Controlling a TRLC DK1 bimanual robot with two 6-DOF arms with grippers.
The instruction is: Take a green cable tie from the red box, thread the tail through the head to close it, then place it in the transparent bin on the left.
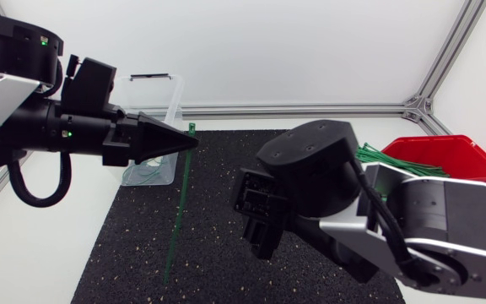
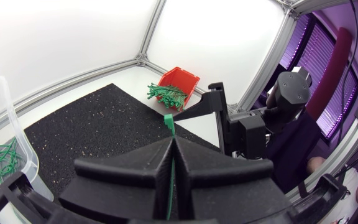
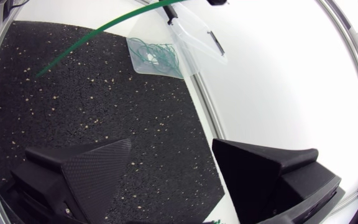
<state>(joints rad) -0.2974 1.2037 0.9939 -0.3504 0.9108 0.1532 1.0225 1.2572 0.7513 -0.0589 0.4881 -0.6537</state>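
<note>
Since the left fingers (image 1: 163, 139) are clamped just below the head of the green cable tie (image 1: 178, 203), holding it upright over the left of the black mat (image 1: 226, 270), the right fingers (image 3: 92, 162) stand apart nearby, probably to catch the hanging tail

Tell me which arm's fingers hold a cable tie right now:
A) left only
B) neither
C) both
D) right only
A: the left fingers are shut on the green cable tie, its tail hanging down, while the right fingers stand apart with nothing between them.
</note>
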